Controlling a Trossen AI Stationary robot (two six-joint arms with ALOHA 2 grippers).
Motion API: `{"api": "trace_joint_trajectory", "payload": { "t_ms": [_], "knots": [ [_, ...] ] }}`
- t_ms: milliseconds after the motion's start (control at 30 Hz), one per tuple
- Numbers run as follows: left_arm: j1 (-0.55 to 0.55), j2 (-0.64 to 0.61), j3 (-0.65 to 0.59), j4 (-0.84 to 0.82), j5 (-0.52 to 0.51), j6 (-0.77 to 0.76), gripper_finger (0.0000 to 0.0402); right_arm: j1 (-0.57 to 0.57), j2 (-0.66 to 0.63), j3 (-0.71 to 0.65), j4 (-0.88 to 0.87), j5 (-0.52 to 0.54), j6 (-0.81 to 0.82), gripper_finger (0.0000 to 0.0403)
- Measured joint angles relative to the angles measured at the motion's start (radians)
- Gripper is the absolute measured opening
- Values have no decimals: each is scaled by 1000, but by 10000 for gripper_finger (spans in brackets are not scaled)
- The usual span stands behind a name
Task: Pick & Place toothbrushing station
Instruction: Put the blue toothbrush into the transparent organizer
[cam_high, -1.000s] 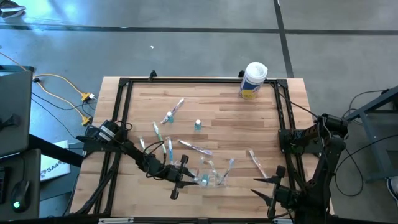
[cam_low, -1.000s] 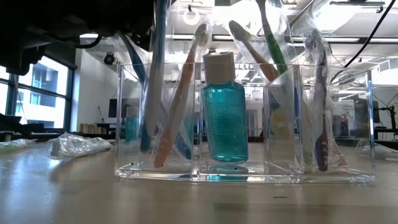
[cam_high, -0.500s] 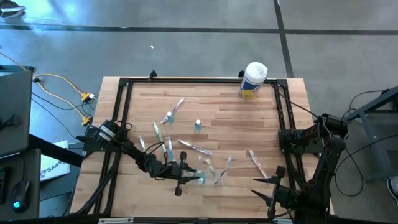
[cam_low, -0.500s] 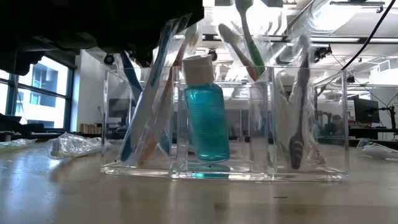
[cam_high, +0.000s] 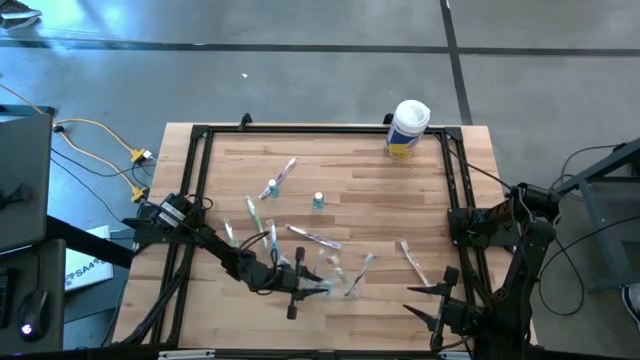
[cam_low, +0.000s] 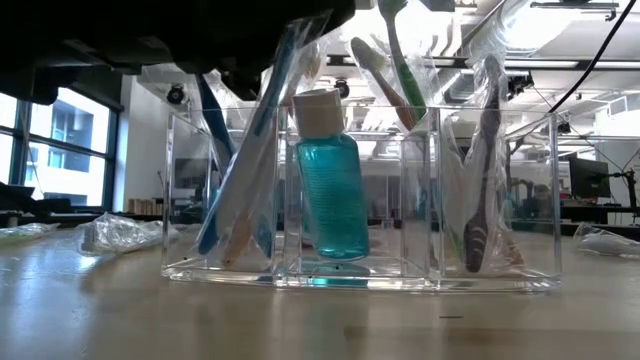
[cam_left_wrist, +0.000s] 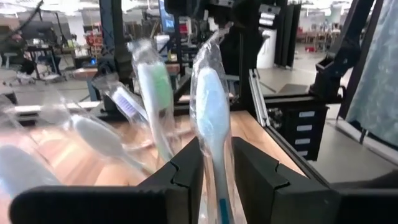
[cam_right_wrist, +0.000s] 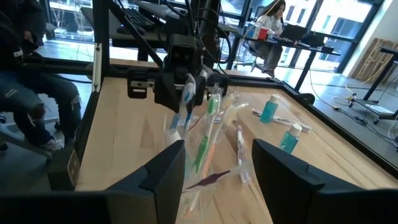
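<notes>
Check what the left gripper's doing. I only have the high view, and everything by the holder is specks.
Observer: In the left wrist view, the left gripper is closed on a wrapped toothbrush with a pale blue head, held upright.
Operator: In the holder yet?
Observer: In the low view, a blue brush leans inside an end compartment of the clear holder. Its lower end is near the floor and the dark gripper is right above it. It's probably the same brush.
Operator: Middle compartment?
Observer: A teal bottle with a white cap stands upright in it.
</notes>
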Motion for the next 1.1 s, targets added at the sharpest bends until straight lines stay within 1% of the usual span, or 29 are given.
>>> {"api": "trace_joint_trajectory", "payload": {
  "t_ms": [200, 333, 467, 600, 700, 867, 967, 1100],
  "knots": [
    [-1, 0, 14, -24, -42, -16, 129, 1, 0, -1, 0, -3, 0, 180],
    [-1, -1, 14, -24, -49, -16, 163, 1, 0, -1, 0, -15, 0, 180],
    [-1, -1, 14, -24, -49, -16, 181, 1, 0, -1, 0, -33, 0, 180],
    [-1, -2, 14, -24, -53, -8, 184, 1, 0, -1, 0, -33, -23, 180],
    [-2, -2, 14, -21, -87, 4, 184, 1, 0, -1, 0, -32, -26, 180],
    [-17, -4, 14, -11, -108, 20, 184, 1, 0, -1, 0, -33, -27, 180],
    [-36, -20, 14, 4, -125, 63, 184, 1, 0, -1, 0, -32, -27, 180],
    [-79, -46, 14, 29, -202, 156, 184, 1, 0, -1, 0, -32, -27, 180]
  ]
}}
